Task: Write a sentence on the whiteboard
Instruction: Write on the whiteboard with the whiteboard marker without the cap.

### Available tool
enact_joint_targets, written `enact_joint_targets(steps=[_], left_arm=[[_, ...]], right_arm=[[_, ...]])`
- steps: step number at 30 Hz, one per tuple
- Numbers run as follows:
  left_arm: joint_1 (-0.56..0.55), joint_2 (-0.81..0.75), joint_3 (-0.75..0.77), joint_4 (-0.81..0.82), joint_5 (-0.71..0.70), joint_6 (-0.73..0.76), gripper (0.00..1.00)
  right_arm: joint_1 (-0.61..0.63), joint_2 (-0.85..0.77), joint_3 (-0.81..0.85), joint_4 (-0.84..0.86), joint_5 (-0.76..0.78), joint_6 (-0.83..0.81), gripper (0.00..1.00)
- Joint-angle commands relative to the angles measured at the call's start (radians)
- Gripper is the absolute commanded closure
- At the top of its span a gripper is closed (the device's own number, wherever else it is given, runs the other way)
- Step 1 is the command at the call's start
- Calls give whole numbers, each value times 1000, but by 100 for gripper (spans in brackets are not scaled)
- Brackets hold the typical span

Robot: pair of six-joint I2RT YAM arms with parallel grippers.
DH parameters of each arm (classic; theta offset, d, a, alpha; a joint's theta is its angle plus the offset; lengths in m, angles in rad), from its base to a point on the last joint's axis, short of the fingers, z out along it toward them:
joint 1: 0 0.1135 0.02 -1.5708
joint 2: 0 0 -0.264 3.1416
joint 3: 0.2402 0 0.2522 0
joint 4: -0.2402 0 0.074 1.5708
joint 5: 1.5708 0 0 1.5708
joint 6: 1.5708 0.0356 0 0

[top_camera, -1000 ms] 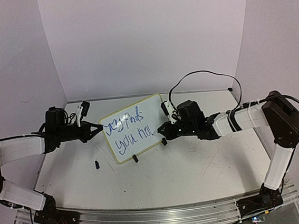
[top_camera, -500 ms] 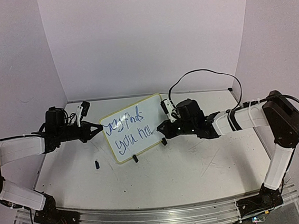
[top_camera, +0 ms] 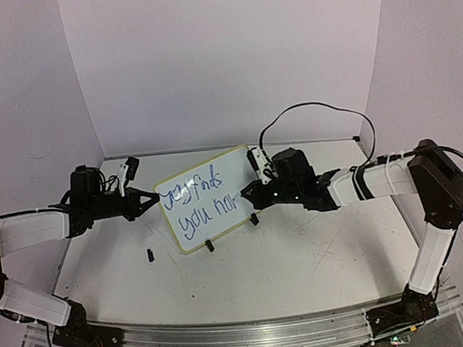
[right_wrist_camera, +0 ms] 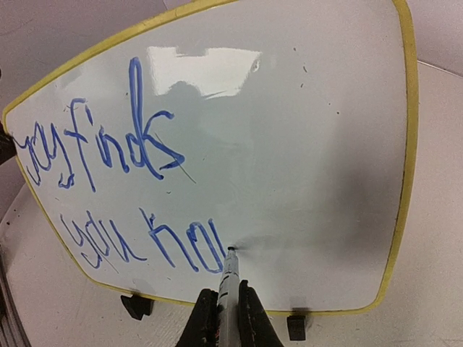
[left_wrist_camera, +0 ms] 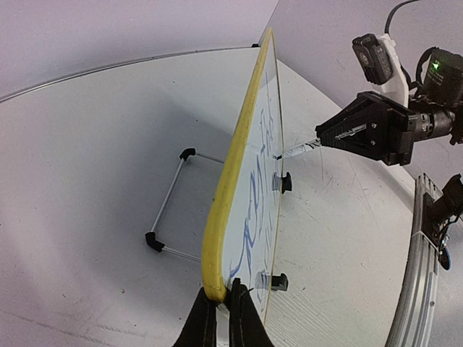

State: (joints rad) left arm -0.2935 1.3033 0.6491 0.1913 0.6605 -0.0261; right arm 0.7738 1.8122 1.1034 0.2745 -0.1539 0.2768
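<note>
The whiteboard (top_camera: 205,196), white with a yellow-green frame, stands tilted on two black clip feet at mid-table; it bears blue handwriting in two lines. My left gripper (top_camera: 150,200) is shut on the board's left edge; in the left wrist view (left_wrist_camera: 223,303) its fingers pinch the yellow frame (left_wrist_camera: 239,166). My right gripper (top_camera: 250,194) is shut on a marker (right_wrist_camera: 229,285) whose tip touches the board (right_wrist_camera: 289,144) right after the last blue stroke of the lower line. The marker and right gripper also show in the left wrist view (left_wrist_camera: 329,137).
A small dark marker cap (top_camera: 151,253) lies on the table left of the board's feet. A wire stand (left_wrist_camera: 170,210) props the board from behind. White walls close in the back and sides. A black cable (top_camera: 316,116) loops above the right arm.
My right gripper has moved slightly up along the board with the marker, and a new blue stroke has appeared at the end of the lower line. The left arm and board have held still.
</note>
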Motion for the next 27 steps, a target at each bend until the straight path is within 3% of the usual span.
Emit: enact_joint_targets(steps=[1,27], left_arm=[[-6,15,20,-52,-44,77,100],[-7,16,21,-52,-44,77,100]], right_arm=[[-8,-15,48,32,35,-18,100],[-15,-19,47,12,27,-21,100]])
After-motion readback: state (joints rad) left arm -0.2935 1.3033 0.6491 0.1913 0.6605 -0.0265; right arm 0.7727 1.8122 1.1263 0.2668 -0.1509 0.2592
